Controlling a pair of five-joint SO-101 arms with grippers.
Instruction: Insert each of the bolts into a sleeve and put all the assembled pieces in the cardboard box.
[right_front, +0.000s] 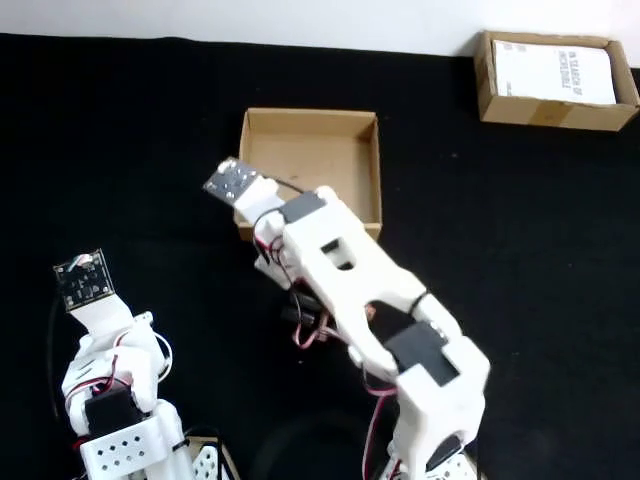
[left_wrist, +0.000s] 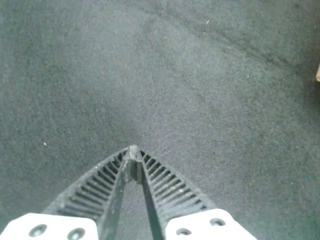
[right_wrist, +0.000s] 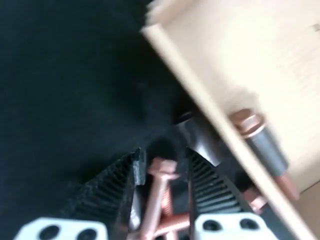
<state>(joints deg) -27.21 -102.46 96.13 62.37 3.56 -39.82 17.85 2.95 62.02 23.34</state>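
Right pincer (right_wrist: 164, 157) is apart, with a jaw on either side of a copper bolt (right_wrist: 158, 195) lying on the cloth (right_wrist: 60, 75). Looks like there's a gap on both sides of the head, so I wouldn't call it gripped. Just past the tips is what I think is a grey sleeve (right_wrist: 202, 142), tucked against the outside of the box (right_wrist: 200, 97) wall. Loose bolts (right_wrist: 256, 201) sit near one jaw. Inside the box there's one assembled piece (right_wrist: 260, 136), bolt in sleeve, right up against that same wall. Left pincer (left_wrist: 132, 155) is closed on nothing, parked over bare cloth well away from all this. My read: one piece is done and boxed, and at least a couple of bolts are left to sleeve and drop in.
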